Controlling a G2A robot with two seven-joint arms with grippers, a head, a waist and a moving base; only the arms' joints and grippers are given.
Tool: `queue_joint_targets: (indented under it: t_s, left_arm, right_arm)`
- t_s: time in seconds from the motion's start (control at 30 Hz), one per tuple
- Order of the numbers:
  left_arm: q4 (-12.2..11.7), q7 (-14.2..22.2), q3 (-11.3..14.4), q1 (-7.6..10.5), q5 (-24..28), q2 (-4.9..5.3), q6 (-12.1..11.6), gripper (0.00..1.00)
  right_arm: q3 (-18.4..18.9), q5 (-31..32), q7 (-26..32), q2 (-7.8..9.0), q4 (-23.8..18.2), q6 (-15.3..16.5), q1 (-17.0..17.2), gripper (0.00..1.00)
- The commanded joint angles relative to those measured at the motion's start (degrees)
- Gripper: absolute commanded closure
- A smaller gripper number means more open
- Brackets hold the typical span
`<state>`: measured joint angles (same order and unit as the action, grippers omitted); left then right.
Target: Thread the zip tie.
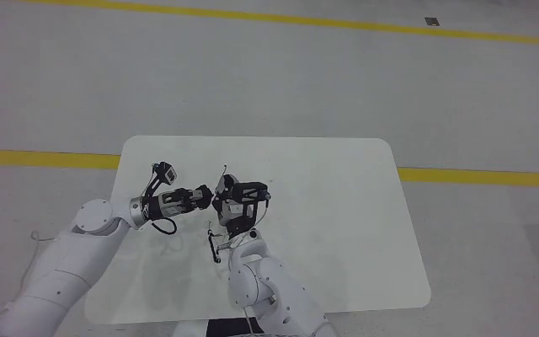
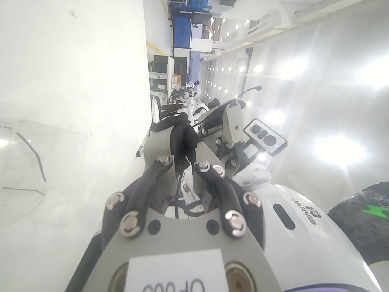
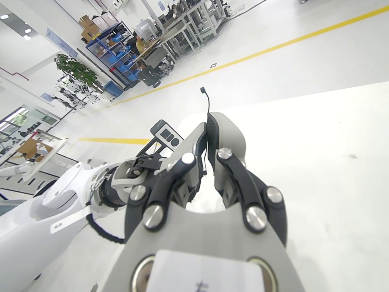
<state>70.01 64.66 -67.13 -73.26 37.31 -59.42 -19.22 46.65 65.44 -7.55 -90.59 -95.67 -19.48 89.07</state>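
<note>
Left hand (image 1: 200, 197): over the left part of the desk (image 1: 337, 168), pointing across at the other hand. In its own wrist view its fingers (image 2: 170, 150) are pressed together at the tips. A thin dark strand runs down between them, but I cannot tell whether it is the tie.

Zip tie (image 3: 208, 106): a thin black strip pinched between the right hand's fingertips. Its small square head sticks out well beyond the tips, raised off the desk. A short stretch also shows on the palm side of the pads. From above, the free end (image 1: 226, 171) pokes out toward the far edge of the desk.

Right hand (image 3: 208, 123): fully closed on the tie, pads tight together. From above it (image 1: 223, 192) sits just beside the left hand's tips, almost touching.

Desk: white with rounded corners, lying under both hands.
</note>
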Motion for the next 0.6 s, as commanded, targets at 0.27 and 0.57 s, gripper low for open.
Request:
queue_joint_targets:
  t_s: [0.27,0.57]
  left_arm:
    - [0.0,0.0,0.0,0.00,0.0,0.00,0.0,1.00]
    - [0.0,0.0,0.0,0.00,0.0,0.00,0.0,1.00]
  right_arm:
    - [-0.2,-0.2,0.2,0.29,-0.2,0.0,0.1,1.00]
    - [-0.5,-0.4,0.2,0.24,0.2,0.0,-0.2,1.00]
